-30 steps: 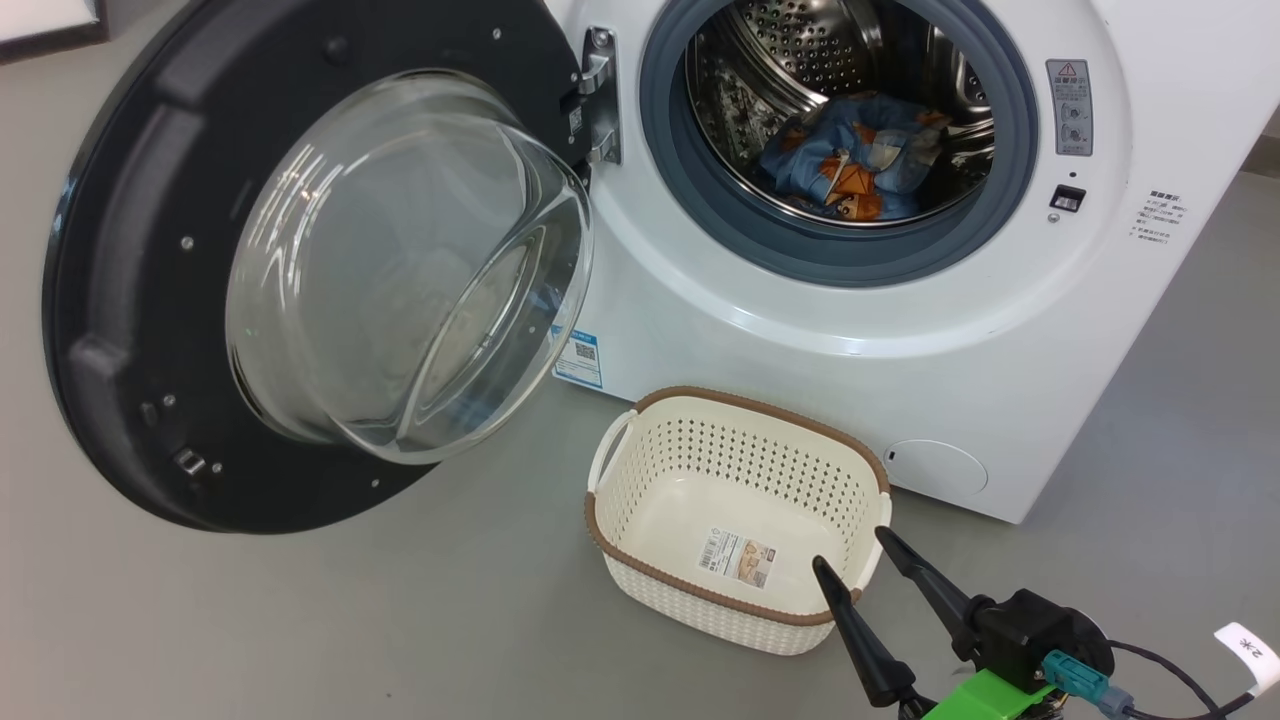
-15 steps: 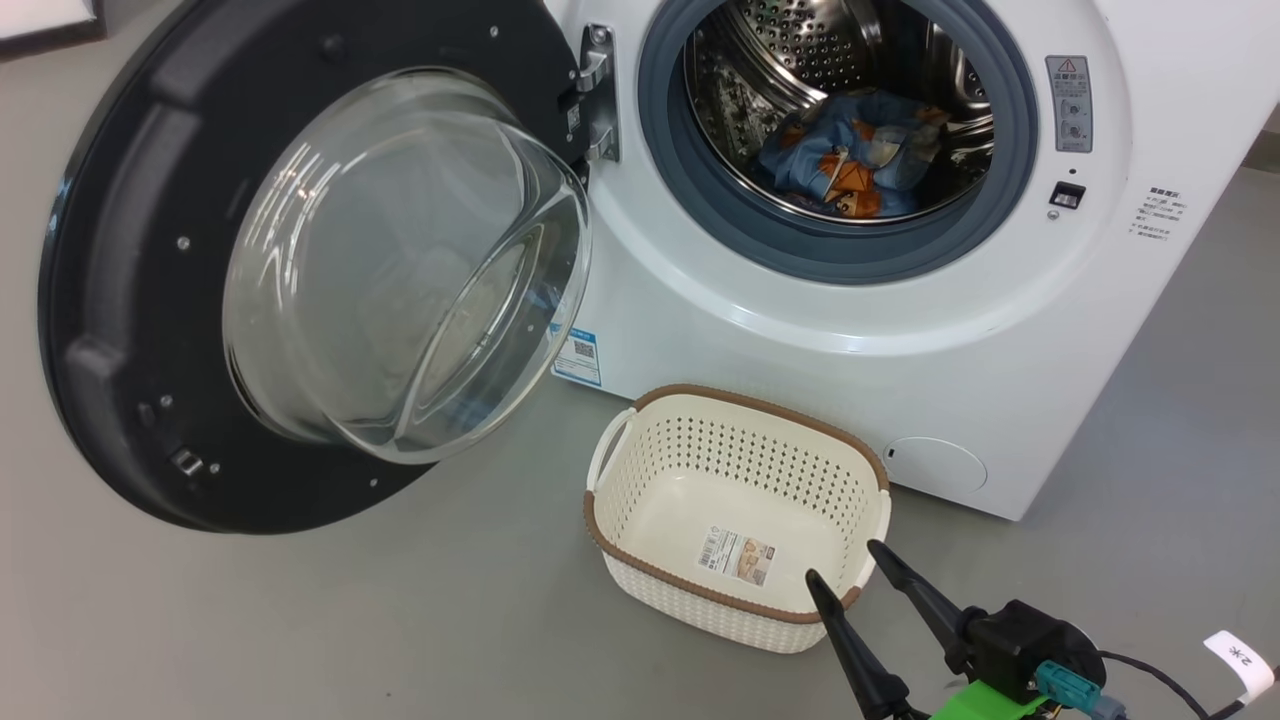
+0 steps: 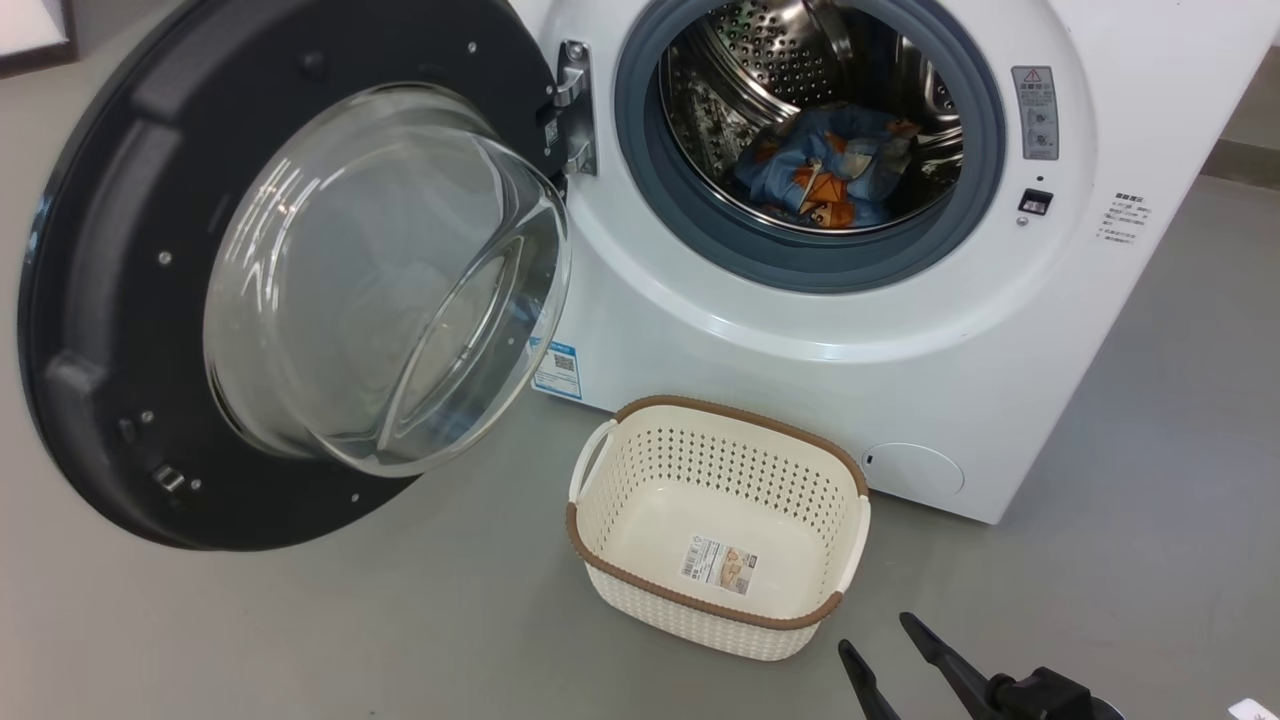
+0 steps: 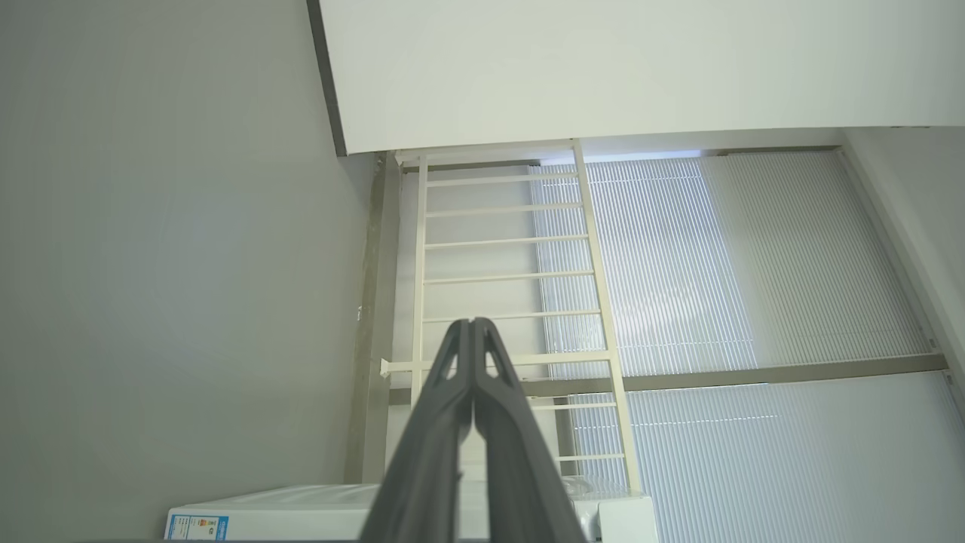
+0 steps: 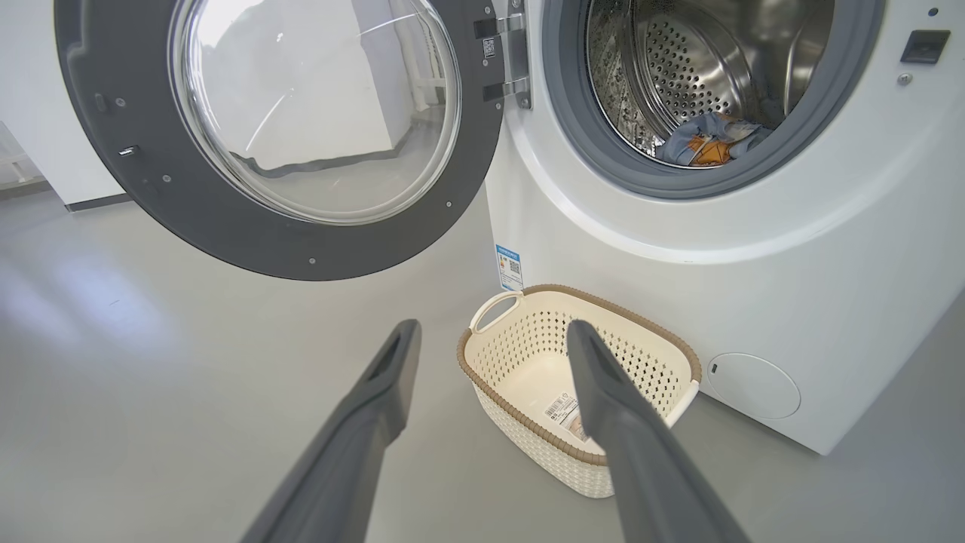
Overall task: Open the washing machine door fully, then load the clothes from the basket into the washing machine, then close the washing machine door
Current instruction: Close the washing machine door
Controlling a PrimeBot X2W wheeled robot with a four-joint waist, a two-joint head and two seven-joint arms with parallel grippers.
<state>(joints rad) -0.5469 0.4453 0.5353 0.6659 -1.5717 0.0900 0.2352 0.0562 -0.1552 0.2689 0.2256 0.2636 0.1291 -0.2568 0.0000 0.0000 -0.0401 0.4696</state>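
The grey floor (image 3: 300, 640) carries one white washing machine (image 3: 800, 340). Its one door (image 3: 90, 300) stands swung wide to the left, so the drum mouth is free for loading. One bundle of clothes (image 3: 820, 165) lies inside the drum, far from the one basket (image 3: 738, 410), which sits empty on the floor just in front of the machine. There are two grippers. The right gripper (image 3: 876, 636) is near the basket with its jaws spread and holds nothing. The left gripper (image 4: 472, 324), jaws pressed together, points towards a window, still on the move. It seems only closing the door remains.
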